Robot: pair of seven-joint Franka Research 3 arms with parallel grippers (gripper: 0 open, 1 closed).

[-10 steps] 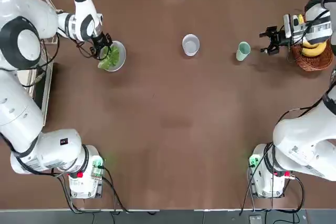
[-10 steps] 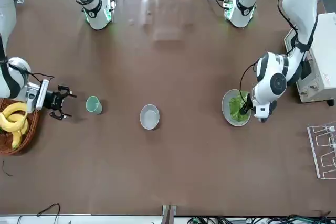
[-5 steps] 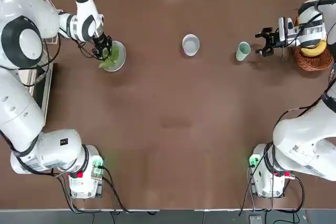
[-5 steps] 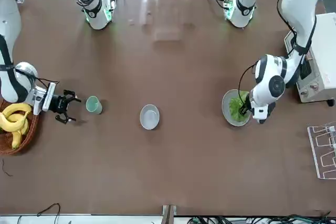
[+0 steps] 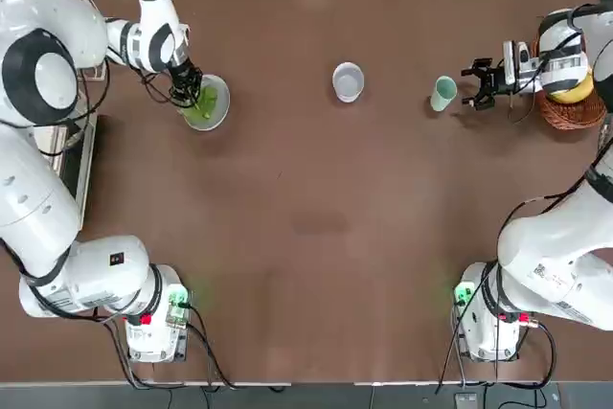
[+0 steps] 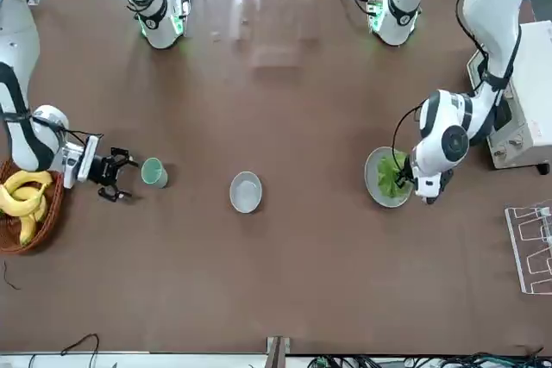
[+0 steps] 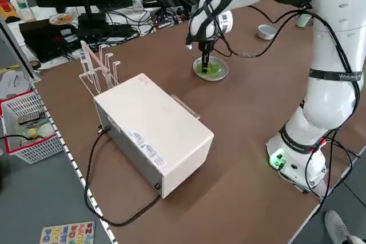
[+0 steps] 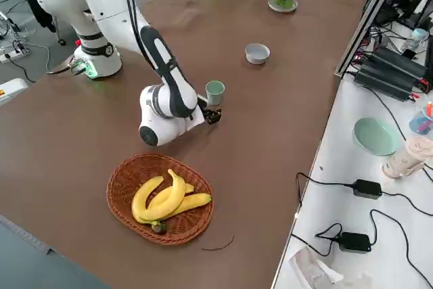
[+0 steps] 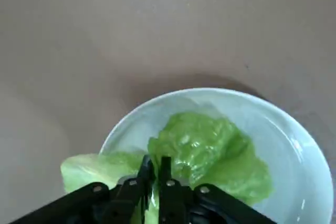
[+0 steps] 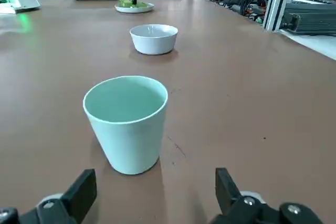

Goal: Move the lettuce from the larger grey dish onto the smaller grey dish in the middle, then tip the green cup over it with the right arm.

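Observation:
The lettuce (image 5: 202, 108) lies on the larger grey dish (image 5: 220, 101) at the far left of the table. My left gripper (image 5: 192, 98) is down on the lettuce (image 9: 210, 150), and the left wrist view shows its fingers pinched together on a leaf over the dish (image 9: 286, 145). The smaller grey dish (image 5: 348, 81) stands empty in the middle. To its right is the upright green cup (image 5: 443, 93). My right gripper (image 5: 476, 83) is level with the cup (image 10: 126, 121), open, with the fingers (image 10: 81, 190) spread wider than it and just short of it.
A wicker basket (image 5: 573, 107) of bananas (image 8: 166, 197) sits behind the right gripper at the table's right edge. A white box (image 7: 154, 130) and a rack (image 6: 530, 247) stand on the table at the robot's left. Brown tabletop (image 5: 316, 227) stretches between dishes and arm bases.
The right gripper has moved a little toward the green cup, staying open. The left gripper has settled lower onto the lettuce and drawn its fingers together.

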